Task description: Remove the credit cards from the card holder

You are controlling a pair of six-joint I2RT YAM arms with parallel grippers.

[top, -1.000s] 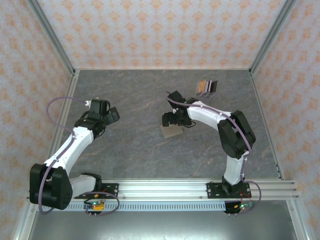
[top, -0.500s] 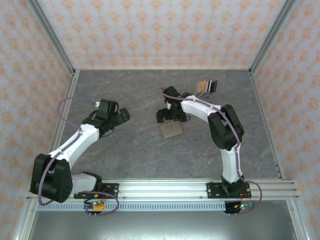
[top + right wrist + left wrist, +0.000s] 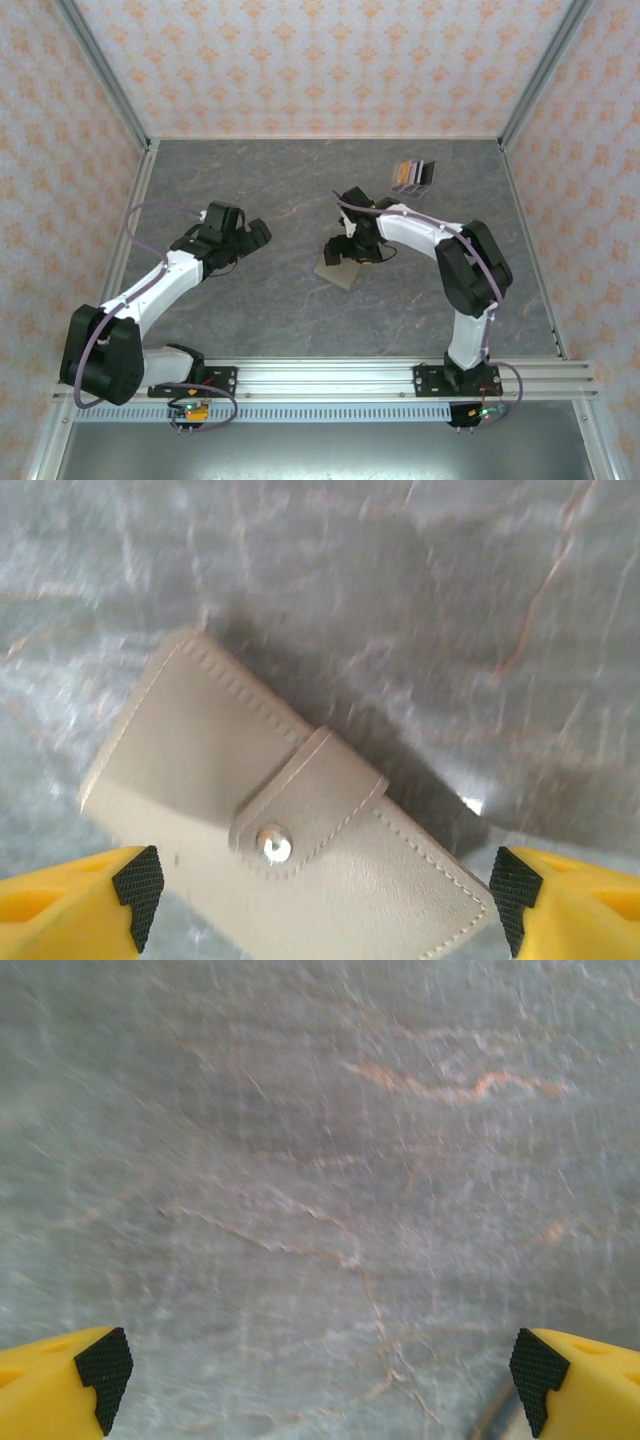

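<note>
The right claw (image 3: 325,885) hangs released, jaws wide. Clamping down now would likely pin the snap tab (image 3: 305,800) shut or skid the flat tan stitched card holder (image 3: 200,740) across the grey marbled tabletop (image 3: 480,600). It lies closed, between and just beyond the fingertips (image 3: 135,880). The left claw (image 3: 322,1365), also spread, hovers well apart over bare tabletop.

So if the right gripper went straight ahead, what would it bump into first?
Probably the card holder: it lies closed right ahead of the right gripper, between its open fingers. How far is unclear.
</note>
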